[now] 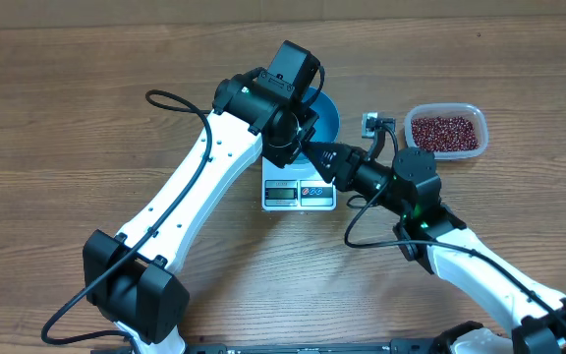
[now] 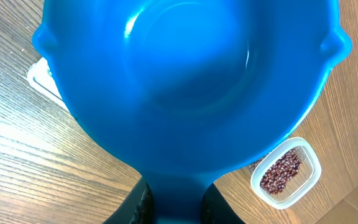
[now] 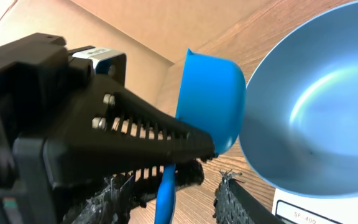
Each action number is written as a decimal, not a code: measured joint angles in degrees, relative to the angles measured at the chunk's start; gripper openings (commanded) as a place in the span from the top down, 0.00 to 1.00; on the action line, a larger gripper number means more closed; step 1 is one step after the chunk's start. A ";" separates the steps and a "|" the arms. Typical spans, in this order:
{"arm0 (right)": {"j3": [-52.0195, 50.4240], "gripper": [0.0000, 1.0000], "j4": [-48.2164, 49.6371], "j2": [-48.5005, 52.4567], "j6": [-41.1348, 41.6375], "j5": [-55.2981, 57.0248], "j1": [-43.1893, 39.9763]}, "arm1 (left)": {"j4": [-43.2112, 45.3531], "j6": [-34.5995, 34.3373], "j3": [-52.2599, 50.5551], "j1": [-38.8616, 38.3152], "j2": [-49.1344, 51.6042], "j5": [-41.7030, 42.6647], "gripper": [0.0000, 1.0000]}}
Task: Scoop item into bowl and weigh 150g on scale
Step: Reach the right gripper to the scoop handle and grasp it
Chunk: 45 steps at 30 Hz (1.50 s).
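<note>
Our left claw [image 2: 176, 200] is clamped on the handle of the blue scoop [image 2: 185, 81], which spreads out straight ahead of it. The bowl looks bare inside and is over the white scale [image 1: 299, 194]; we cannot tell whether it rests there. Past the scoop's far edge, off to this claw's right, the clear tub [image 2: 316, 163] holds the beans [image 2: 281, 171] on the desk [image 1: 67, 98]. Our right claw [image 3: 219, 165] has the blue scoop [image 3: 213, 93] between its jaws, handle down and cup up, but we cannot tell if they pinch it. Just beyond this claw's tips sits the bowl's wall, with the scale's edge below it.
</note>
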 measured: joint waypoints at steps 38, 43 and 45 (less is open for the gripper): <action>1.99 0.96 -0.63 2.38 3.08 -4.28 0.35 | 0.66 -1.46 0.00 0.00 0.00 -0.17 0.00; 1.97 0.96 -0.61 2.38 3.02 -4.94 0.31 | 0.87 6.27 0.00 0.00 0.00 1.51 0.00; 1.99 0.96 -0.66 2.38 2.89 -5.03 0.15 | 0.85 9.49 0.00 0.00 -0.04 2.10 0.00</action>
